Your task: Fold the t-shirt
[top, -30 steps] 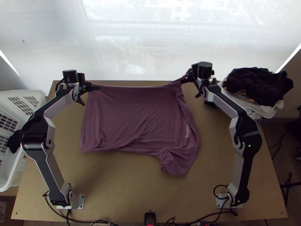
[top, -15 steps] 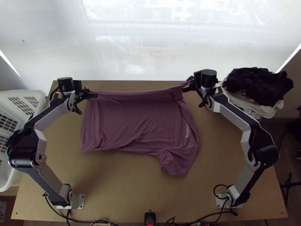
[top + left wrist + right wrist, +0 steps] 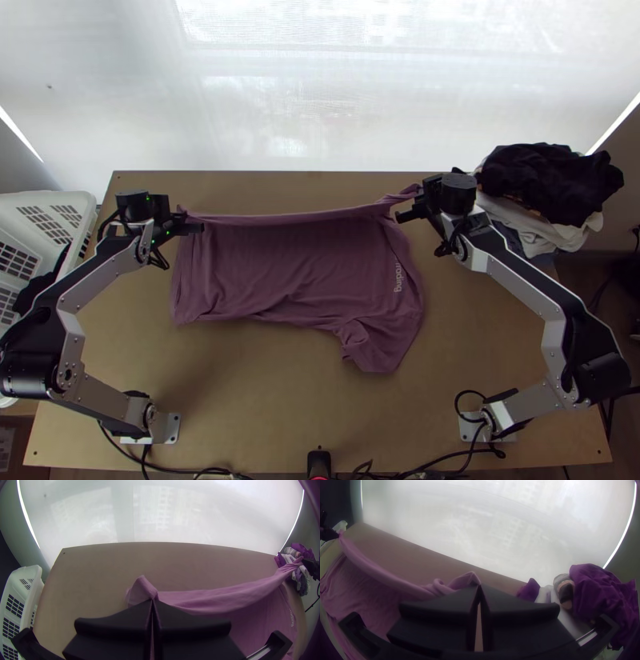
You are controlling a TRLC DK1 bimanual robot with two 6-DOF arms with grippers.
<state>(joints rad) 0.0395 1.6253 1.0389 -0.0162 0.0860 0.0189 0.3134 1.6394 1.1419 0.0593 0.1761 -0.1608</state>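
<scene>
The left gripper (image 3: pixel 200 229) was closed, its fingertips pinching one far corner of the t-shirt (image 3: pixel 288 276); the right gripper (image 3: pixel 399 217) was likewise closed, pinching the far edge near the other end, a twisted tip of cloth projecting past its fingertips. The mauve t-shirt lay on the table (image 3: pixel 264 400), between the two arms, its far edge drawn as a slack band from gripper to gripper. The body was spread with shallow creases; pale print was noted toward the right arm's side, and on that side a bunched portion extended toward the near edge. Beyond the table's side by the left arm stood a white slotted basket (image 3: pixel 83 202) containing dark cloth (image 3: pixel 36 290). A clothes pile (image 3: pixel 552 184), dark over pale, sat at the far corner by the right arm.
</scene>
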